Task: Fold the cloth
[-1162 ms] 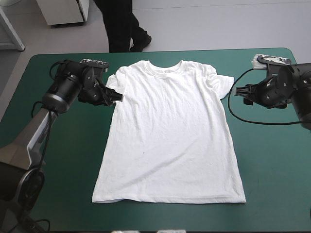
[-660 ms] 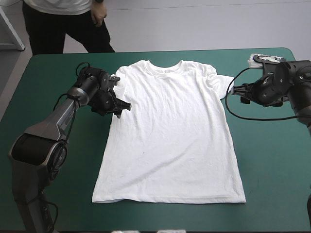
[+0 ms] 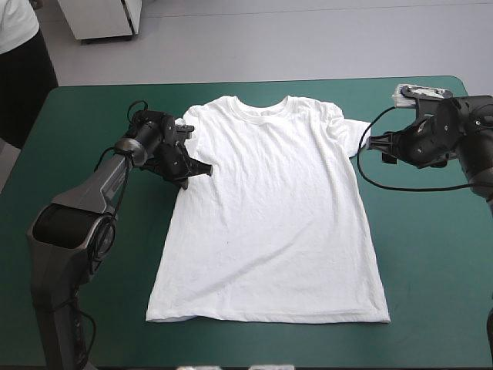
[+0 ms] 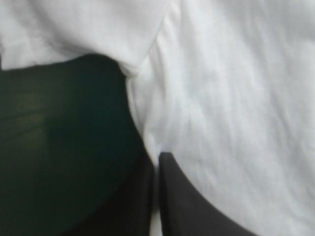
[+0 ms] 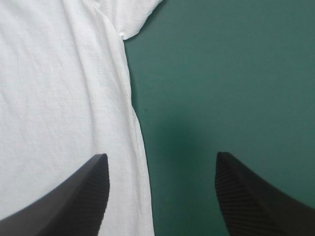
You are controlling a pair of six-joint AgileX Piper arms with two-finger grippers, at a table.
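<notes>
Left jaws: pinched nearly together on the T-shirt (image 3: 269, 216), gripping its left side edge just under the sleeve. A white sliver shows between them in my wrist view.

T-shirt: spread flat mid-desk (image 3: 431, 254), collar toward the far edge, hem toward the near edge, long axis far-to-near.

Right jaws: wide, holding nothing, beside the right sleeve. They are well above the T-shirt's right side edge, one over cloth, one over bare desk.

Judgement: the right is the side yet to grip, and its edge still lies well below the jaws.

Lab: teal-green covered table (image 3: 431, 308), bare grey floor (image 3: 308, 38), white cabinet (image 3: 100, 19) beyond.
</notes>
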